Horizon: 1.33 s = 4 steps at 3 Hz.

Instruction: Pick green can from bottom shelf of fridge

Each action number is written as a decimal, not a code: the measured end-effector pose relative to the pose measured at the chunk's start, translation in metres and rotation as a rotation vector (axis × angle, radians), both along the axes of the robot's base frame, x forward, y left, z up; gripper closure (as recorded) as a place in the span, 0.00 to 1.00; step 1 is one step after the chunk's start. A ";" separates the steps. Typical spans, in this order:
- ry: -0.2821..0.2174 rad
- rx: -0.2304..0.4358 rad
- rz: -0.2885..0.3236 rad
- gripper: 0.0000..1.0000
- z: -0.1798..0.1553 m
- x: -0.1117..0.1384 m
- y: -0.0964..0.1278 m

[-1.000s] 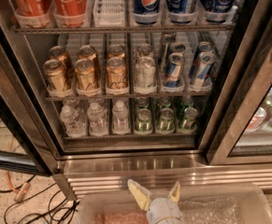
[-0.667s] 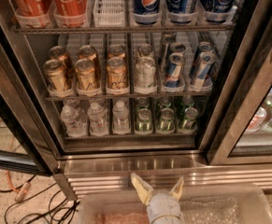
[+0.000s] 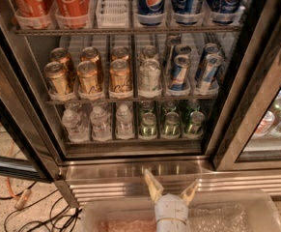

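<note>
While its fingers [image 3: 152, 186] stand wide apart, the gripper [image 3: 171, 182] hangs empty; below the green can [image 3: 171, 124]

Speckled floor [image 3: 43, 191], orange and black cables [image 3: 20, 200] left, neighbouring cooler [image 3: 275, 122] right, tool [image 3: 171, 178] bottom centre

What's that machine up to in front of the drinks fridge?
A robot's gripper hangs low in front of the fridge, jaws spread and holding nothing. It is after a green can on the bottom shelf, where the green cans stand to the right of the water bottles. No can is picked yet: the gripper is below the shelf, outside the fridge.
</note>
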<state>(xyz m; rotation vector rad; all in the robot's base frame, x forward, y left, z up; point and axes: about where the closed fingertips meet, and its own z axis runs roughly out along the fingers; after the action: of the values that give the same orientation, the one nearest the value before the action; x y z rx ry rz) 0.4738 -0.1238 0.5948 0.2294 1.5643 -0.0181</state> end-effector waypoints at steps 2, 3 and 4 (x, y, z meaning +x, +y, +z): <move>-0.095 -0.051 -0.046 0.00 0.007 0.029 -0.002; -0.097 -0.040 -0.044 0.00 0.006 0.033 0.002; -0.120 -0.046 -0.058 0.00 0.005 0.044 0.007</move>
<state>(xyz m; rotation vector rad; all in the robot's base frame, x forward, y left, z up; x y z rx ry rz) 0.5179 -0.1168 0.5997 0.2354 1.4355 -0.0847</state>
